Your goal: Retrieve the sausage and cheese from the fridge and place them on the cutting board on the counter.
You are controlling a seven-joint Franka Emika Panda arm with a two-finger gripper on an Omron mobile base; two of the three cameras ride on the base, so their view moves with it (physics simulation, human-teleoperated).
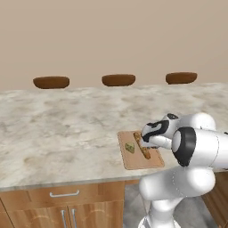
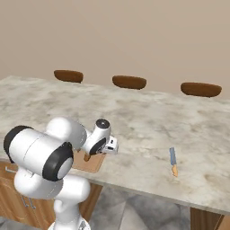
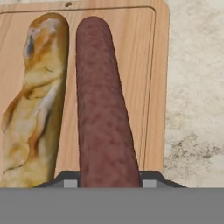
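A dark red-brown sausage (image 3: 103, 109) stretches lengthwise over the light wooden cutting board (image 3: 148, 65), its near end between my gripper's (image 3: 109, 180) finger tips, which are shut on it. Whether it touches the board I cannot tell. Beside it on the board lies a long orange-tan rod (image 3: 35, 100). In the left base view the small yellowish-olive cheese (image 1: 130, 148) rests on the cutting board (image 1: 133, 164), left of the rod (image 1: 143, 150), with my gripper (image 1: 150, 143) low over the board's right side. The board sits near the front edge of the marble counter (image 1: 67, 129).
A small knife (image 2: 173, 162) with a blue blade lies on the counter (image 2: 148, 121) to the right of the board (image 2: 93, 165). Three dark brown round stools (image 1: 118, 80) stand behind the counter's far edge. Wooden drawers with silver handles (image 1: 64, 193) are below the front edge.
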